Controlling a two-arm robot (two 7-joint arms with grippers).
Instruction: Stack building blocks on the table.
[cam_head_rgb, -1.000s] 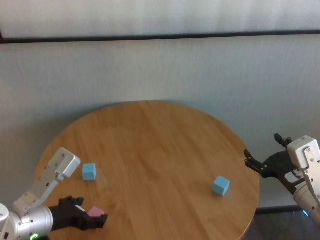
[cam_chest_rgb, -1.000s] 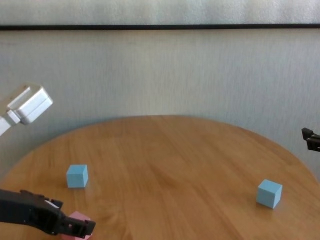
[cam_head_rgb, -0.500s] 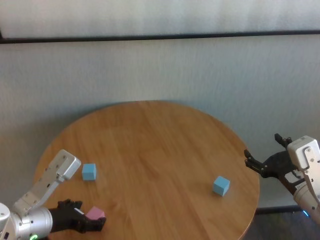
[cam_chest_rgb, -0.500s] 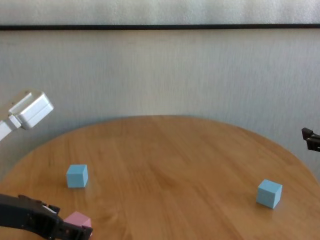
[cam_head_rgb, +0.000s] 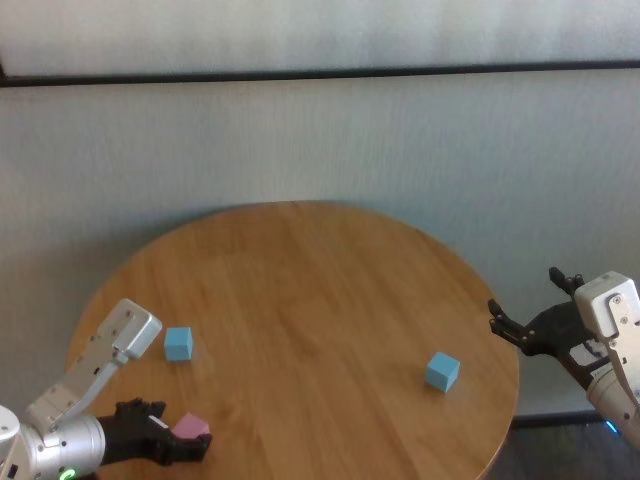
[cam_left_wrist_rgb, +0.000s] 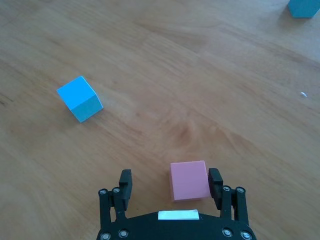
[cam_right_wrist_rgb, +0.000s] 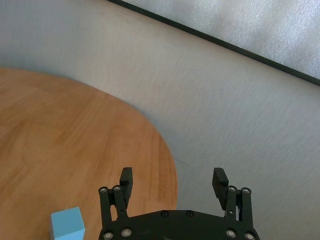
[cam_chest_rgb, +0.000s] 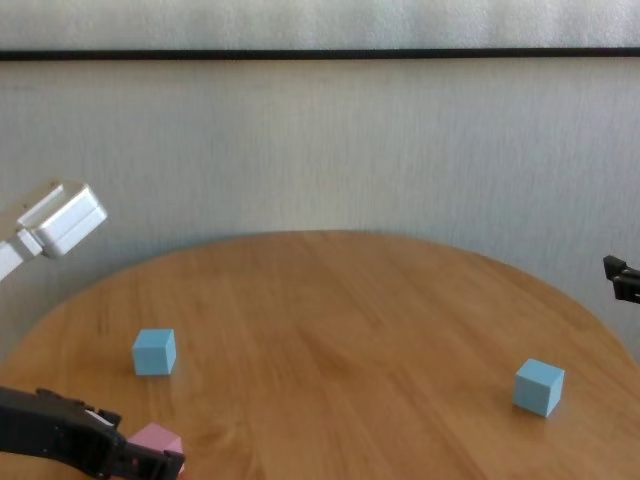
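Note:
The pink building block (cam_left_wrist_rgb: 189, 180) rests on the table (cam_head_rgb: 310, 290) near its front left edge. My left gripper (cam_left_wrist_rgb: 170, 181) is open around it, one finger close beside the block and the other well apart. In the head view, the pink block (cam_head_rgb: 190, 427) sits at the tips of the left gripper (cam_head_rgb: 185, 446). One light blue block (cam_head_rgb: 178, 343) lies a little beyond it, also seen as the blue block (cam_left_wrist_rgb: 80, 98). The second blue block (cam_head_rgb: 442, 371) lies at the right. My right gripper (cam_right_wrist_rgb: 172, 180) hangs open off the table's right edge, holding nothing.
A pale wall with a dark horizontal strip (cam_head_rgb: 320, 72) stands behind the round table. The table's right rim (cam_right_wrist_rgb: 167, 160) runs just below the right gripper. The second blue block (cam_right_wrist_rgb: 67, 225) lies just inside that rim.
My left gripper has sunk a little and drawn slightly back around the pink block, which stays on the table. The right arm and both blue blocks have not moved.

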